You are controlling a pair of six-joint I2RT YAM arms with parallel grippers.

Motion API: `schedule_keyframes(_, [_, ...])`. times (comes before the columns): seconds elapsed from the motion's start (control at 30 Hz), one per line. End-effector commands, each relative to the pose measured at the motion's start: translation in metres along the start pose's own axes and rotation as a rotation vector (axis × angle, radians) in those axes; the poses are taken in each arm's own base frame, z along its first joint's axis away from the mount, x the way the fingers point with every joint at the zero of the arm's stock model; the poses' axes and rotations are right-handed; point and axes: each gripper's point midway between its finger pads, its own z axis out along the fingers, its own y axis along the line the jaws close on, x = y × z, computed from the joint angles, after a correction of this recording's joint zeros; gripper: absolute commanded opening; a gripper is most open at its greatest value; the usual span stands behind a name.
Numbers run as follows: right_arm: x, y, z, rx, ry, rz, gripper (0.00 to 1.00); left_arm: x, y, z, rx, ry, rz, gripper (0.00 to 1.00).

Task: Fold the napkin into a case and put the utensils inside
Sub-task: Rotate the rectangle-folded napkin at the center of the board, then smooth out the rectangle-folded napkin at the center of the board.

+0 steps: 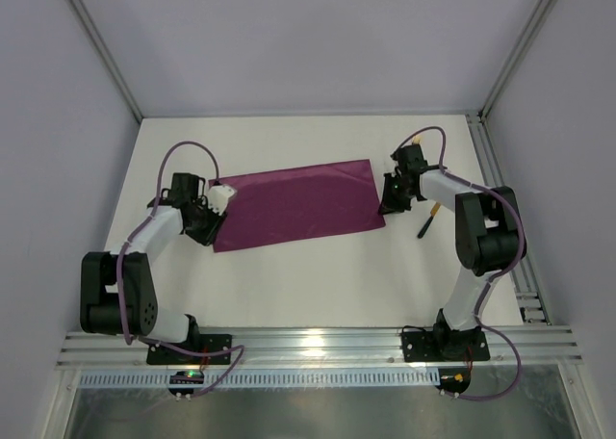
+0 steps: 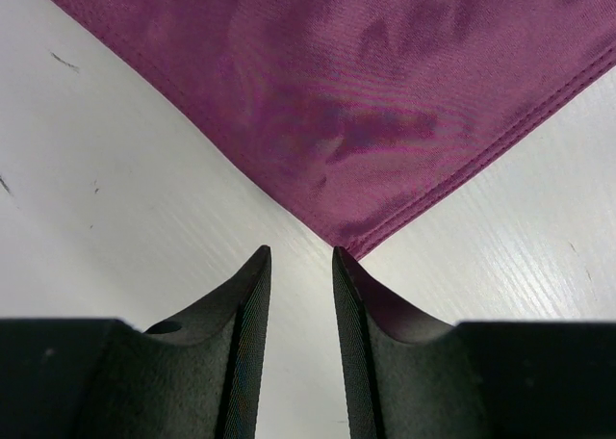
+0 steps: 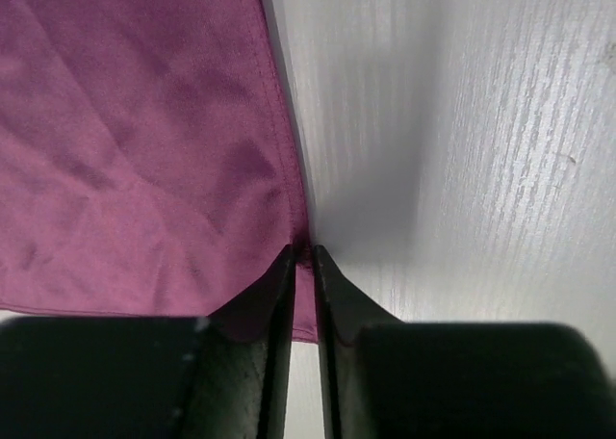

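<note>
The magenta-purple napkin (image 1: 294,206) lies flat on the table as a wide oblong, folded in half. My left gripper (image 1: 212,233) is at its near left corner; in the left wrist view the napkin (image 2: 366,102) ends in a corner just ahead of the gripper (image 2: 301,256), whose jaws stand slightly apart with only bare table between them. My right gripper (image 1: 385,206) is shut on the napkin's right edge near its near corner; the right wrist view shows the gripper (image 3: 303,251) pinching the cloth (image 3: 125,169). One utensil (image 1: 426,223), dark-handled with a gold end, lies right of the napkin, partly hidden by the right arm.
The white table (image 1: 318,285) has a raised wall at the back and a metal rail (image 1: 500,198) along the right side. The arm bases stand on an aluminium rail (image 1: 318,343) at the near edge.
</note>
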Motion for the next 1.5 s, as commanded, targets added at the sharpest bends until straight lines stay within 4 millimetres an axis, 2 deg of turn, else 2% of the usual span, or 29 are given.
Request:
schedule_keyframes(0.0, [0.015, -0.005, -0.001, 0.020, 0.033, 0.002, 0.15, -0.007, 0.007, -0.002, -0.023, -0.030, -0.025, 0.34])
schedule_keyframes(0.13, [0.025, -0.002, -0.004, -0.005, 0.050, 0.010, 0.04, -0.009, 0.012, -0.002, -0.035, -0.036, -0.034, 0.34])
schedule_keyframes(0.2, [0.032, -0.002, -0.007, -0.013, 0.055, 0.015, 0.04, -0.011, 0.014, -0.003, -0.040, -0.041, -0.039, 0.34])
schedule_keyframes(0.33, [0.048, -0.001, -0.015, -0.031, 0.059, 0.028, 0.04, -0.012, 0.018, -0.006, -0.050, -0.045, -0.041, 0.34])
schedule_keyframes(0.37, [0.059, -0.004, -0.016, -0.026, 0.077, 0.029, 0.04, -0.013, 0.019, -0.007, -0.053, -0.049, -0.042, 0.34])
schedule_keyframes(0.43, [0.065, -0.001, -0.022, -0.031, 0.065, 0.027, 0.04, -0.013, 0.020, -0.008, -0.057, -0.050, -0.038, 0.34])
schedule_keyframes(0.53, [0.084, -0.002, -0.029, -0.044, 0.080, 0.025, 0.04, -0.020, 0.020, -0.013, -0.051, -0.066, -0.033, 0.34])
schedule_keyframes(0.57, [0.084, -0.003, -0.032, -0.035, 0.079, 0.023, 0.13, -0.024, 0.020, -0.016, -0.047, -0.077, -0.031, 0.34])
schedule_keyframes(0.6, [0.080, -0.004, -0.037, -0.024, 0.068, 0.014, 0.16, -0.028, 0.020, -0.019, -0.045, -0.089, -0.033, 0.34])
schedule_keyframes(0.63, [0.061, -0.002, -0.045, -0.004, 0.016, -0.003, 0.19, -0.043, 0.025, -0.027, -0.051, -0.125, -0.028, 0.34])
schedule_keyframes(0.67, [0.055, -0.003, -0.052, 0.016, 0.015, -0.015, 0.22, -0.049, 0.026, -0.032, -0.052, -0.135, -0.033, 0.33])
schedule_keyframes(0.73, [0.030, 0.002, -0.064, 0.028, -0.040, -0.021, 0.33, -0.065, 0.031, -0.036, -0.062, -0.145, -0.037, 0.29])
schedule_keyframes(0.77, [0.003, 0.012, -0.077, 0.018, -0.100, -0.017, 0.34, -0.084, 0.037, -0.044, -0.081, -0.171, -0.025, 0.28])
schedule_keyframes(0.83, [-0.021, 0.026, -0.086, -0.010, -0.157, -0.002, 0.34, -0.101, 0.035, -0.034, -0.083, -0.147, 0.007, 0.25])
schedule_keyframes(0.87, [-0.044, 0.040, -0.094, -0.048, -0.221, 0.000, 0.34, -0.122, 0.037, -0.038, -0.093, -0.178, 0.025, 0.24])
schedule_keyframes(0.9, [-0.049, 0.055, -0.090, -0.096, -0.217, 0.014, 0.27, -0.131, 0.034, -0.034, -0.078, -0.180, 0.036, 0.22])
schedule_keyframes(0.93, [-0.060, 0.069, -0.092, -0.134, -0.240, 0.011, 0.23, -0.138, 0.026, -0.019, -0.043, -0.157, 0.039, 0.21])
schedule_keyframes(0.97, [-0.068, 0.084, -0.091, -0.172, -0.258, 0.002, 0.19, -0.147, 0.022, -0.014, -0.020, -0.161, 0.038, 0.20])
schedule_keyframes(1.0, [-0.062, 0.100, -0.073, -0.197, -0.210, -0.007, 0.15, -0.166, 0.024, -0.016, -0.018, -0.189, 0.036, 0.18])
schedule_keyframes(1.03, [-0.064, 0.112, -0.067, -0.214, -0.200, -0.020, 0.07, -0.169, 0.020, 0.002, 0.014, -0.160, 0.032, 0.16])
schedule_keyframes(1.07, [-0.078, 0.130, -0.068, -0.249, -0.223, -0.036, 0.04, -0.175, 0.017, 0.009, 0.034, -0.159, 0.019, 0.15])
schedule_keyframes(1.1, [-0.069, 0.145, -0.045, -0.276, -0.156, -0.040, 0.04, -0.192, 0.020, 0.009, 0.031, -0.183, 0.019, 0.14])
schedule_keyframes(1.13, [-0.083, 0.162, -0.046, -0.323, -0.171, -0.042, 0.04, -0.193, 0.015, 0.027, 0.054, -0.157, 0.010, 0.13])
schedule_keyframes(1.2, [-0.084, 0.178, -0.029, -0.376, -0.134, -0.017, 0.04, -0.202, 0.014, 0.039, 0.064, -0.148, 0.005, 0.13])
schedule_keyframes(1.23, [-0.082, 0.188, -0.014, -0.406, -0.096, 0.021, 0.04, -0.214, 0.018, 0.039, 0.055, -0.167, 0.007, 0.13])
schedule_keyframes(1.27, [-0.086, 0.194, -0.007, -0.425, -0.097, 0.035, 0.04, -0.211, 0.018, 0.054, 0.060, -0.139, -0.014, 0.13])
schedule_keyframes(1.33, [-0.089, 0.205, 0.009, -0.467, -0.083, 0.088, 0.04, -0.224, 0.025, 0.060, 0.041, -0.156, -0.028, 0.13])
schedule_keyframes(1.37, [-0.089, 0.207, 0.014, -0.477, -0.077, 0.108, 0.04, -0.221, 0.027, 0.072, 0.040, -0.138, -0.043, 0.13])
schedule_keyframes(1.47, [-0.088, 0.209, 0.032, -0.486, -0.061, 0.149, 0.04, -0.225, 0.033, 0.084, 0.022, -0.131, -0.058, 0.12])
